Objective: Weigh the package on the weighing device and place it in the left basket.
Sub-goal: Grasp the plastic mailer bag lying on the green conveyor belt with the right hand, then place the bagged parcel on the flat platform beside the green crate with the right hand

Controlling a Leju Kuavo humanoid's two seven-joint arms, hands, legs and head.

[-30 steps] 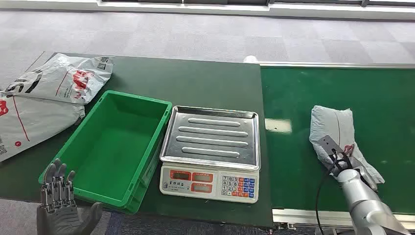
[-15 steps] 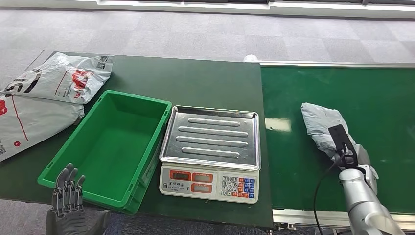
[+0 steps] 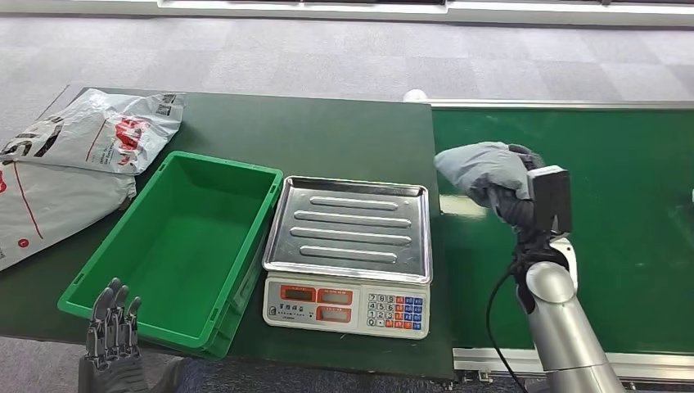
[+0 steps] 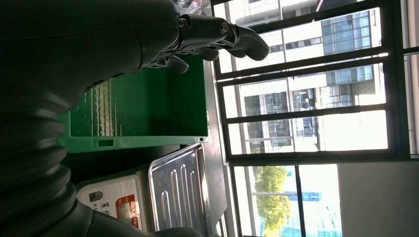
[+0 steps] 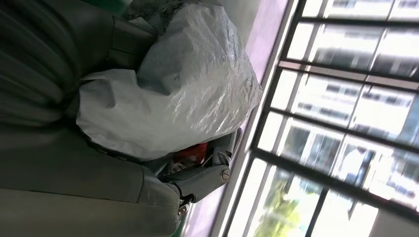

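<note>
The package [image 3: 483, 169] is gripped in the right hand [image 3: 514, 196], raised just beside the scale [image 3: 348, 254] pan's right edge; the empty left hand [image 3: 113, 344] hangs with fingers apart.

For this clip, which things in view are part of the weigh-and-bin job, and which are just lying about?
Part of the job:
- grey package, held up by the right hand
- weighing scale, tray bare
- green basket, left of the scale

Lying about:
- two printed mailer bags on the table's far left
- left hand, holding nothing, near the basket's front edge
</note>
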